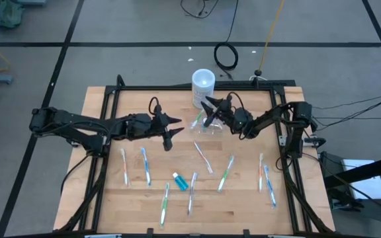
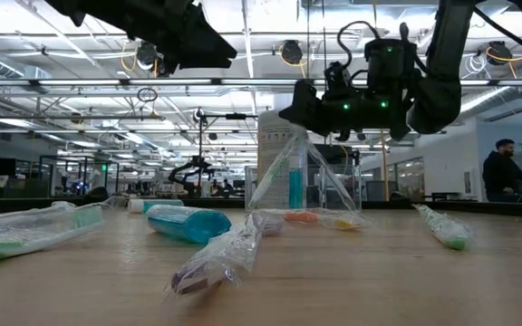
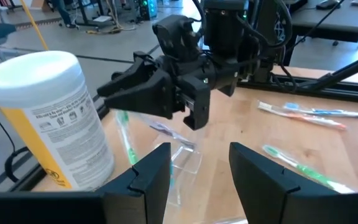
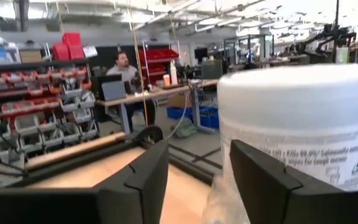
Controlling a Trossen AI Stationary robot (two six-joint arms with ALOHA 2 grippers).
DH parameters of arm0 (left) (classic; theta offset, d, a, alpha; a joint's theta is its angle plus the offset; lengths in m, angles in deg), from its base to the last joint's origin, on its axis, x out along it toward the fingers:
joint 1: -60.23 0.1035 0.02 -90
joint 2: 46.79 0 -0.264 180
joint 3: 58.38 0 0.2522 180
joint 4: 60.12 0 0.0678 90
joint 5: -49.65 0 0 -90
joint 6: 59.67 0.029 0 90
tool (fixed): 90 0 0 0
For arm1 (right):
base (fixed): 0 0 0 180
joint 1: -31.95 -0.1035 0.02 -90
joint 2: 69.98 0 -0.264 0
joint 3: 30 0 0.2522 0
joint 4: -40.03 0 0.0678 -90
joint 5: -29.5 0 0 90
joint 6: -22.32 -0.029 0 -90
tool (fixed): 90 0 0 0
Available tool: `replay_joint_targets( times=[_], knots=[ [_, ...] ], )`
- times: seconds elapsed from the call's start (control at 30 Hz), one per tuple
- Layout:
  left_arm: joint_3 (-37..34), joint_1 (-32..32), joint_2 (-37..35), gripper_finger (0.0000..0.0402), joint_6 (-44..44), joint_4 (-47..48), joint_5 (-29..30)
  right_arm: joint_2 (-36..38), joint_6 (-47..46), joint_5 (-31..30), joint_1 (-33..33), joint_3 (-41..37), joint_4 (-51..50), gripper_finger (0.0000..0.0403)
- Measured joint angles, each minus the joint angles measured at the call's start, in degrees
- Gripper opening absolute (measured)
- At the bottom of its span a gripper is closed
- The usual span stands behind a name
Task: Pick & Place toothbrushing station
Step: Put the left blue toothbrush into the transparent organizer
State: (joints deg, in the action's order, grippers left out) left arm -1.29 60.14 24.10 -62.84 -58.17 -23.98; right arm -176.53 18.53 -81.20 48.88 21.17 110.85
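Note:
The clear container (image 1: 208,130) stands on the table just near of the white cylinder (image 1: 203,86). It holds a green toothbrush (image 3: 124,134) and a blue tube (image 2: 294,187), both leaning inside it. My right gripper (image 1: 208,112) is open and hovers just above the container's rim (image 2: 302,136); the cylinder (image 4: 297,124) takes up the right part of its wrist view. My left gripper (image 1: 172,131) is open and empty, to the left of the container (image 3: 179,152), pointing toward it. Several wrapped toothbrushes (image 1: 145,165) and a blue tube (image 1: 180,182) lie flat on the table's near half.
Toothbrushes lie spread from the left (image 1: 124,166) across the middle (image 1: 225,173) to the right (image 1: 268,182). A black frame rail (image 1: 190,86) runs along the far edge. A person (image 2: 501,172) sits in the room beyond the table.

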Motion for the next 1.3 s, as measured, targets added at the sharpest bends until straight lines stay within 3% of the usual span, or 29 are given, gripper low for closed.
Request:
replay_joint_targets(
  times=[0.1,0.23,0.53,0.7,0.83,1.0,1.13,1.3],
  knots=[
    [0.0,-0.5,0.0,0.017,0.0,0.0,0.0,0.4,1.2,2.3,0.0,0.0,0.9,0.0175],
    [0.0,-1.2,-0.3,0.017,0.5,1.3,0.0,6.2,8.2,4.2,-1.4,0.0,-5.4,0.0178],
    [0.0,0.1,-13.0,0.017,0.9,20.0,2.1,28.4,9.7,4.2,-5.1,0.0,-42.3,0.0178],
    [0.0,1.3,-21.1,0.017,-2.2,33.1,2.2,37.1,7.6,4.3,-6.3,0.0,-57.3,0.0178],
    [0.0,2.2,-26.1,0.017,-7.4,41.4,3.2,39.7,7.5,4.3,-6.5,0.0,-62.1,0.0178],
    [-5.3,2.3,-31.8,0.017,-14.4,43.4,5.8,39.8,7.5,4.3,-6.5,0.0,-62.8,0.0178],
    [-7.3,2.3,-34.1,0.017,-24.5,43.6,0.3,39.8,7.5,4.3,-6.5,0.0,-62.7,0.0178],
    [-9.7,-0.4,-34.2,0.017,-21.4,42.9,-13.7,39.8,7.5,4.3,-6.5,0.0,-62.6,0.0178]
  ],
)
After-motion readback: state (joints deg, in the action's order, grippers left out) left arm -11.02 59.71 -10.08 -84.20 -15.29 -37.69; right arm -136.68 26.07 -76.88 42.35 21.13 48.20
